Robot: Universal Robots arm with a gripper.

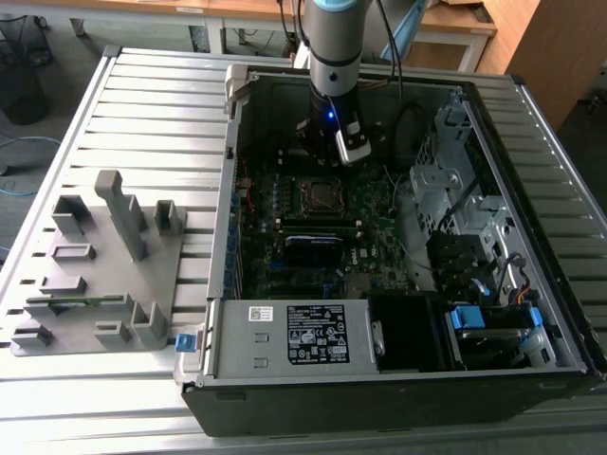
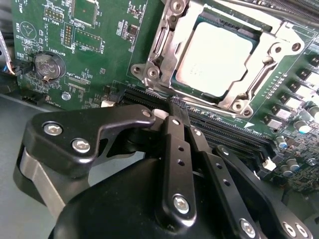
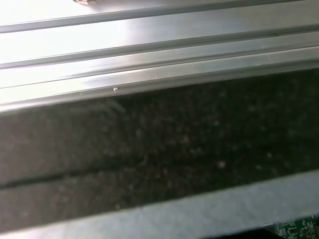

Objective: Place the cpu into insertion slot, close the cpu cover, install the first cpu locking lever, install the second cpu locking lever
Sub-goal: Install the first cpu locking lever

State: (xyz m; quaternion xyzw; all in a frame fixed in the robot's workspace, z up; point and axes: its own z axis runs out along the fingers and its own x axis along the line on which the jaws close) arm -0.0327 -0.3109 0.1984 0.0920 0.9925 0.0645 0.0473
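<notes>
In the second wrist view the cpu [image 2: 219, 52] lies flat in its socket on the green motherboard [image 2: 94, 59], its dull silver top facing up. The cpu cover [image 2: 162, 47], a silvery frame, lies down around it with the chip showing through the window. A thin lever rod [image 2: 279, 12] runs along the socket's far edge. My gripper [image 2: 177, 107] is shut, its black fingers [image 2: 174, 144] pressed together, the tips just off the socket's near edge by a corner screw. In the exterior view my arm [image 1: 332, 66] reaches down into the open computer case, just behind the socket [image 1: 322, 195].
The case [image 1: 398, 379] lies open on a slatted metal table [image 1: 142, 104], with drive cages and cables at the exterior view's right. A grey fixture block [image 1: 104, 275] stands at the exterior view's left. Memory slots [image 2: 234, 137] run beside the socket. A coin cell [image 2: 47, 67] sits on the board.
</notes>
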